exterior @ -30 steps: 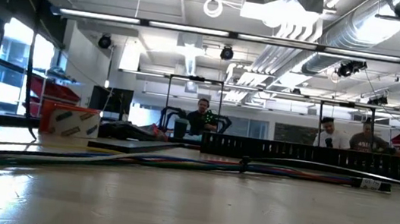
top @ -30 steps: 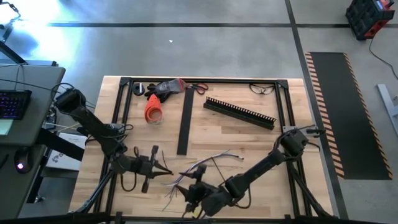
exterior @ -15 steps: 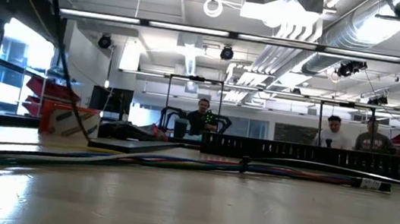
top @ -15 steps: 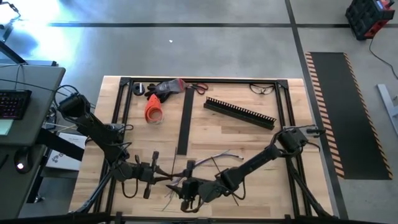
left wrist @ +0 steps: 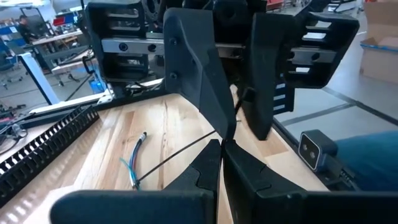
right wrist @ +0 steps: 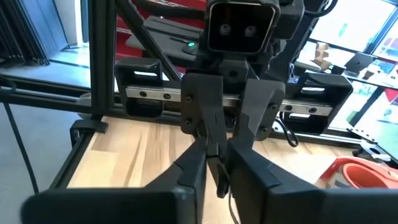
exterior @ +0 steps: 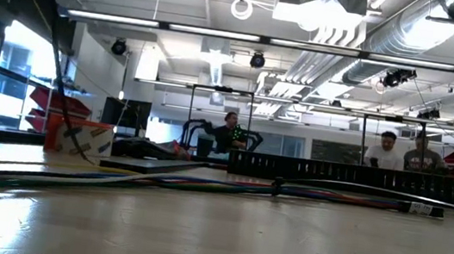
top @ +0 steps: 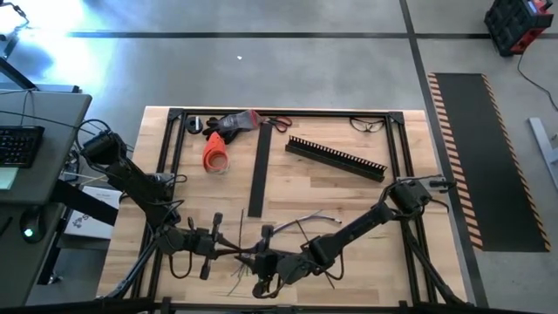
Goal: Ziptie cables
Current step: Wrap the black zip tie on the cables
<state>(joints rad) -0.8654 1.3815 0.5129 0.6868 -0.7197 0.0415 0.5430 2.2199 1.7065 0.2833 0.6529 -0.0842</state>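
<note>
The cables (top: 292,228) lie as a loose bunch of mixed-colour wires on the wooden table near its front edge, and run low across the low view (exterior: 160,179). Just left of them my two grippers meet tip to tip above the table. My left gripper (left wrist: 222,146) is shut on a thin black ziptie strand (left wrist: 180,152). My right gripper (right wrist: 216,165) faces it and is closing on the same strand, its fingers (left wrist: 208,93) filling the left wrist view. The strand's tail hangs down below the tips. My left gripper pinches the black ziptie (left wrist: 214,138) between its two fingertips, coming in nearly level from the table's left. The strand hangs down from the tips. My right gripper is closing on a narrow dark strip (right wrist: 217,177) between its two fingers, nearly level from the table's right, just in front of the left fingertips. Which part of the ziptie this is cannot be told.
A flat black strip (top: 257,170) and a comb-toothed black channel (top: 336,159) lie mid-table. An orange object (top: 215,153), hand tools (top: 231,123) and glasses (top: 370,124) sit along the far edge. A black frame (top: 174,139) rims the table. People sit beyond it (exterior: 397,155).
My right gripper has moved toward the table's left, up to the left gripper's tips, and its fingers have drawn together. My left gripper has shifted slightly toward the near edge. The black strand's hanging tail has swung from straight to curved in the low view.
</note>
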